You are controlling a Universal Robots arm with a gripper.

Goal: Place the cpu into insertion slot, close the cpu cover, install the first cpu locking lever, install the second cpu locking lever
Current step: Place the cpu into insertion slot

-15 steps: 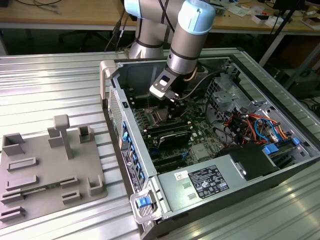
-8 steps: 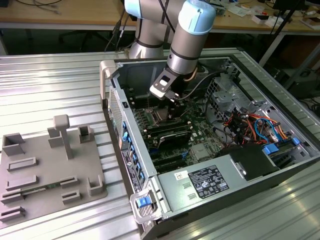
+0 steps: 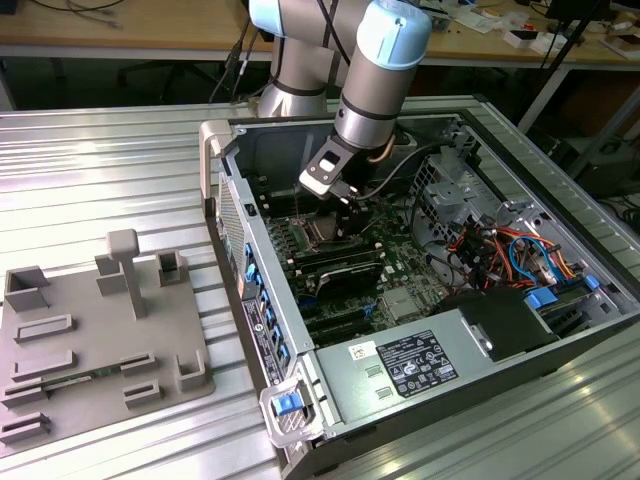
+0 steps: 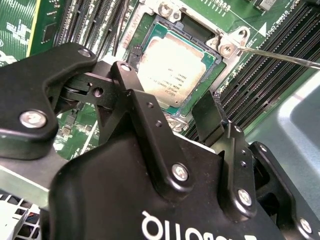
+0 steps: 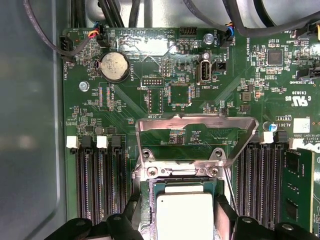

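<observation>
The cpu [image 5: 185, 215] lies flat in the insertion slot [image 4: 197, 30] on the green motherboard, silvery top up. My gripper [image 4: 167, 87] hovers just above it, open, one black finger [image 5: 134, 214] on each side of the chip with a gap to its edges. The cpu cover [image 5: 195, 120] stands raised on its hinge behind the slot, and the board shows through its window. A thin wire locking lever [image 4: 280, 57] sticks out beside the socket. In the exterior view my gripper [image 3: 345, 205] reaches down into the open computer case over the slot [image 3: 322, 232].
Long black memory slots [image 5: 100, 185] flank the socket on both sides. A coin battery [image 5: 114, 66] and cables [image 5: 115, 12] lie behind the cover. The case wall [image 3: 250, 260], drive bays and wiring [image 3: 500, 250] ring the board. A grey fixture plate [image 3: 100, 340] lies on the exterior view's left.
</observation>
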